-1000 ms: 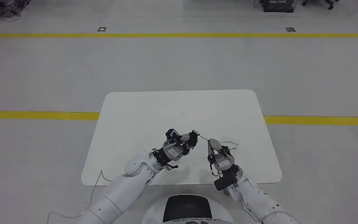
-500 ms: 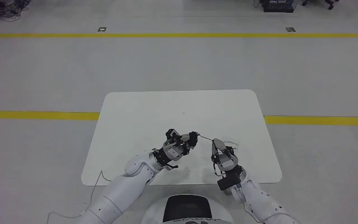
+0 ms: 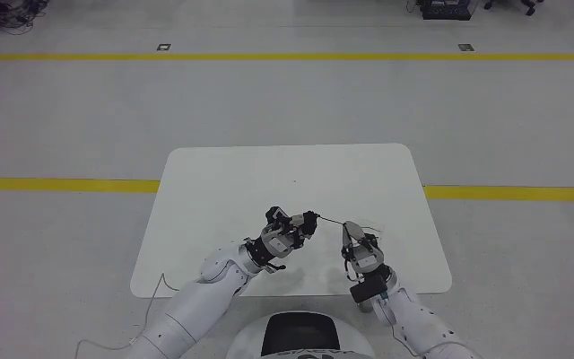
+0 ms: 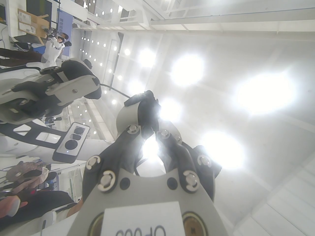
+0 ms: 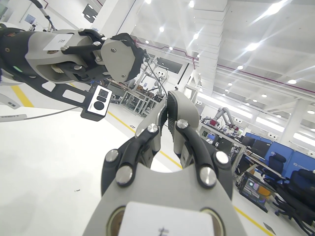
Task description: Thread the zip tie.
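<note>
Clamping one end of the zip tie (image 3: pixel 328 221), the right pincer (image 5: pixel 168 105) has its pads pressed together on the strap, and the left pincer (image 5: pixel 137 58) is likewise closed on the other end. The thin black strap spans the short gap between the two pincers, which face each other, near but apart. Both are held above the near half of the white surface (image 3: pixel 269 179).

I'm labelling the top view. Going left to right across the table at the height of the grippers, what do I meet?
table → left gripper → zip tie → right gripper
</note>
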### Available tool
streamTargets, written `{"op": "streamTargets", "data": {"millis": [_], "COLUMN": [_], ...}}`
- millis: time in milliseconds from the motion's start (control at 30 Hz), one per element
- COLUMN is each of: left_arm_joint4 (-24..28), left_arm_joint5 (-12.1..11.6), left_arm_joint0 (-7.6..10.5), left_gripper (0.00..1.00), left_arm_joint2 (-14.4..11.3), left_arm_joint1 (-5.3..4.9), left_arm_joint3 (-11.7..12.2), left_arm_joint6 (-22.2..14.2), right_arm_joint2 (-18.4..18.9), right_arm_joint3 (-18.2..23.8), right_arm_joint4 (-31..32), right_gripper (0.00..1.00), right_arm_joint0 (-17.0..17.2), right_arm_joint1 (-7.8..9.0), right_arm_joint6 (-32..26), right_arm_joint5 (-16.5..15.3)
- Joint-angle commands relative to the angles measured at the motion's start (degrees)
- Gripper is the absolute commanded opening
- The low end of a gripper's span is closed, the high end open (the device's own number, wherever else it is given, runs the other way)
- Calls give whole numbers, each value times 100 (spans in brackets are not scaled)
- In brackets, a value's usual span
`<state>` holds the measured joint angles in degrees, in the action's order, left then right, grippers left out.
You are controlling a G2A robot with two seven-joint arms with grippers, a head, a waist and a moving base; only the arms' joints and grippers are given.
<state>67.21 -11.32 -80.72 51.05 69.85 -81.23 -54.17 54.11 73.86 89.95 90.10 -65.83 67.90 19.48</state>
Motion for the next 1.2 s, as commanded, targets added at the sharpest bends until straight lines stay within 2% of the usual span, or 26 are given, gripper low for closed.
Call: {"op": "streamTargets", "data": {"millis": [0,800,1033,1167], "left_arm_joint4": [0,0,0,0], "left_arm_joint5": [0,0,0,0], "left_arm_joint0": [0,0,0,0], "left_gripper": [0,0,0,0], "left_arm_joint2": [0,0,0,0], "left_arm_joint1": [0,0,0,0], "left_arm_joint3": [0,0,0,0], "left_arm_joint6": [0,0,0,0], "right_arm_joint2": [21,51,184,414], "right_arm_joint3": [-4,-157,-146,-123], "right_arm_joint4": [0,0,0,0], "right_gripper": [0,0,0,0], "right_arm_joint0": [7,-8,41,121], "right_arm_joint1": [-4,10,7,3], "right_arm_joint6": [-5,-45,-66,-67], "right_arm_joint5": [0,0,0,0]}}
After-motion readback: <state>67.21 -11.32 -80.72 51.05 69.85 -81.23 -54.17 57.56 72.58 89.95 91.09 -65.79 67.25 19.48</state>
